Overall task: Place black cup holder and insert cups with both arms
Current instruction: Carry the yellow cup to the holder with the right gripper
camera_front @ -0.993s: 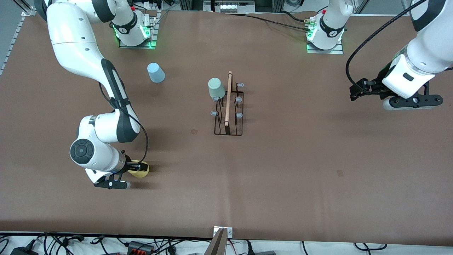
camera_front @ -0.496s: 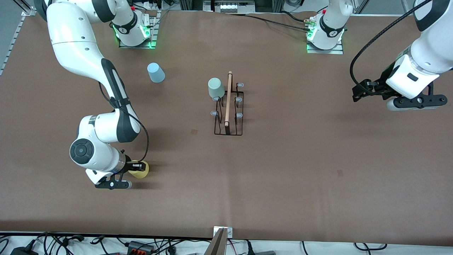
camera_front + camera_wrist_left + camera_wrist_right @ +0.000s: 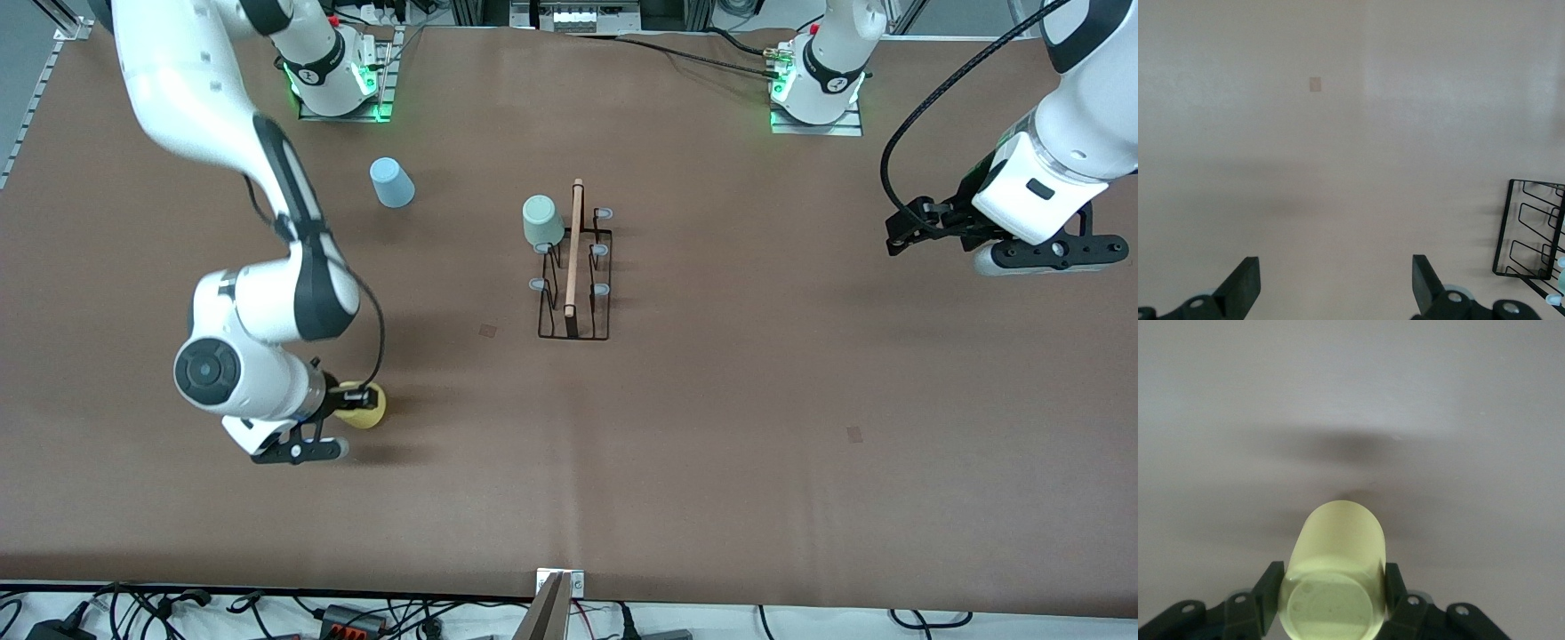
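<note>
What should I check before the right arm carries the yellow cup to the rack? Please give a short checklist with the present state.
1. Right gripper shut on the yellow cup: ok, fingers press both sides.
2. Yellow cup lifted off the table: ok.
3. Black cup holder upright with free pegs: ok; the mint green cup covers one peg only.
4. Left gripper open and away from the holder, waiting at its own end: ok.
5. Light blue cup out of the way, near the right arm's base: ok.
</note>
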